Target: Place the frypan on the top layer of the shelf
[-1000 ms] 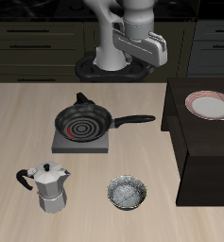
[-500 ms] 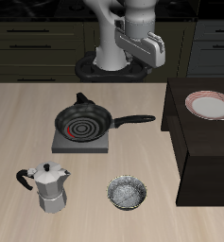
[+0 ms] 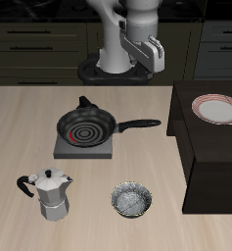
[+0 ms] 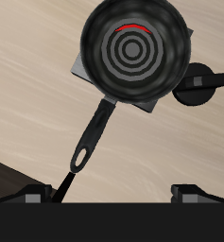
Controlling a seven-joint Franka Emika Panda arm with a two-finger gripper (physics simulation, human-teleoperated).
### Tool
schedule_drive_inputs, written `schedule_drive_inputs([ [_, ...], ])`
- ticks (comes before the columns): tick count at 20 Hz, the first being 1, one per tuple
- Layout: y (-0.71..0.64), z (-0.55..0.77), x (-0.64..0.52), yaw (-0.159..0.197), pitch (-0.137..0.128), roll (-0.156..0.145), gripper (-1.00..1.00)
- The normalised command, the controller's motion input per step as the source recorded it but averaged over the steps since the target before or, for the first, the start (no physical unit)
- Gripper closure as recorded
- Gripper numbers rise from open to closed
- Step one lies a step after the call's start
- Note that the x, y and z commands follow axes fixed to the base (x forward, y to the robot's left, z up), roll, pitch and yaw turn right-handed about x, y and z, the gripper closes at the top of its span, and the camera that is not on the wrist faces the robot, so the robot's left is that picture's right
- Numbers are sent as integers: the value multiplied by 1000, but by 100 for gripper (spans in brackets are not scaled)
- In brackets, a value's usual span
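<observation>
Even, diffuse rendered light; tabletop point(image 3: 29, 127) bright, no glare. No visible shadows under the moka pot point(image 3: 52, 194) and small bowl point(image 3: 132, 201). Cabinets behind stay dim. Frypan point(image 4: 134, 49) reads crisp in the wrist view; low resolution, slight pixel jaggedness, no blur or edge distortion.

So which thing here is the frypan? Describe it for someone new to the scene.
On the light wood table, find the grey burner plate behind the moka pot. The frypan sits on it: round, black, shallow, with a long straight handle pointing toward the dark shelf.
</observation>
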Motion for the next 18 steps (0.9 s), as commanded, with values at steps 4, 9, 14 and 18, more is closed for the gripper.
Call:
schedule_drive_inputs([
  [4, 67, -52, 40, -63, -3, -16, -100],
  [9, 37, -65, 109, -7, 15, -28, -100],
  [14, 41, 49, 154, -50, -1, -41, -100],
  [18, 90, 29, 67, 6, -10, 14, -100],
])
